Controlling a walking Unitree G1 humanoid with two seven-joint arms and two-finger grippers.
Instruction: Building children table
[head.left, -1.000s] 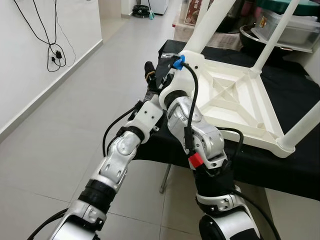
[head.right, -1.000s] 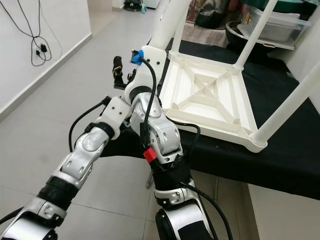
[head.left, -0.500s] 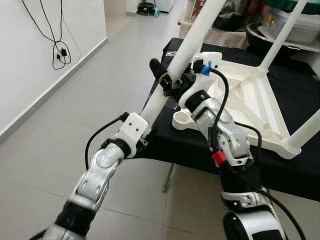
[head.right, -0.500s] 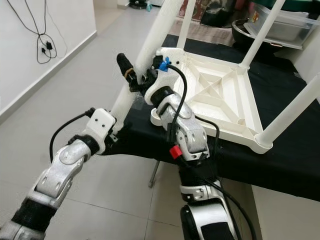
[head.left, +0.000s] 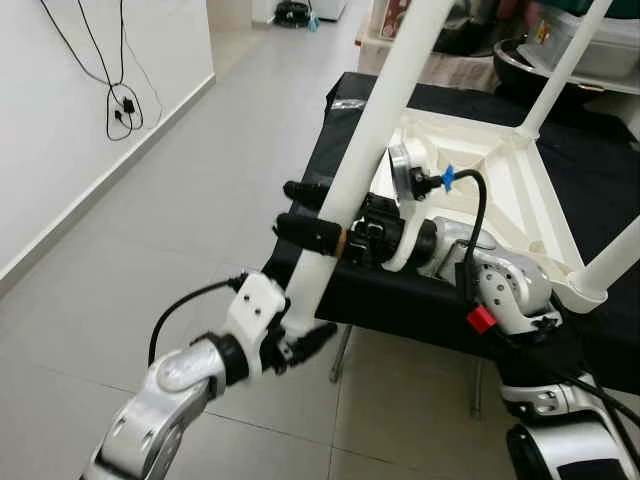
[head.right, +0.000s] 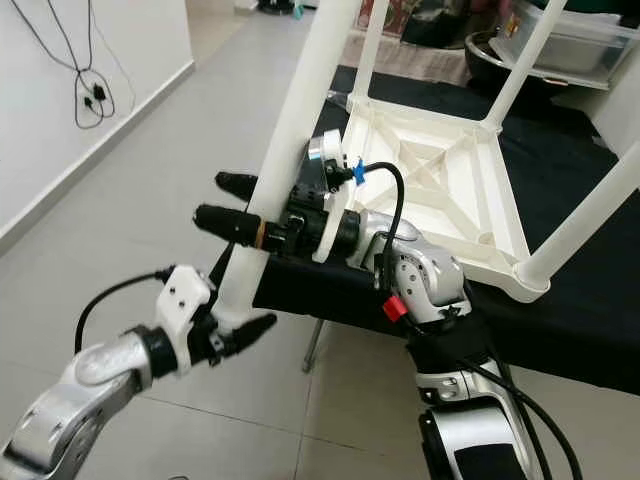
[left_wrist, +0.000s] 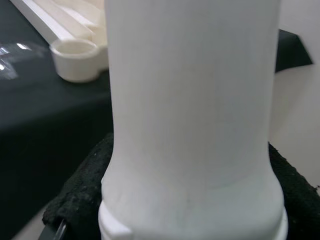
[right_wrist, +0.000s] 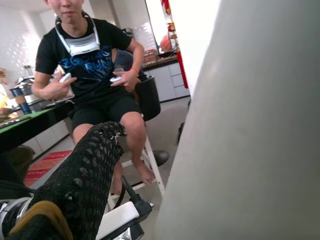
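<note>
White kids' table top (head.left: 480, 190) lies upside down on a black-covered bench (head.left: 600, 200), ribbed underside up. Three legs stand in its corner sockets: one far (head.left: 560, 65), one at the corner nearest the robot's right (head.left: 615, 262), and a third whose upper part crosses the top edge of the right eye view (head.right: 368, 45).

Loose white table leg (head.left: 365, 165) is the landmark. It slants steeply off the bench's near-left corner, low end held in the air, upper end rising past the table top's near-left corner.

Left gripper (head.left: 300, 345) is at the leg's low end, fingers (head.left: 318, 337) clamped on the leg w/ the flared end collar showing in the left wrist view (left_wrist: 192, 220). Empty corner socket (left_wrist: 75, 60) of the table top sits just behind the leg there.

Right gripper (head.left: 312, 212) is partway up the leg, reaching in from the bench side; its two black fingers (head.left: 310, 232) straddle the leg, one each side, still open around it. Right forearm lies across the bench edge, blue-tipped cable (head.left: 448, 178) looping over it.

Right wrist view: leg fills the side, one mesh-textured finger (right_wrist: 85, 180) beside it; behind, a person seated in black shirt (right_wrist: 85, 45) holding controllers.

Wall w/ hanging black cables (head.left: 115, 90) is well apart from the leg, on the robot's left.
</note>
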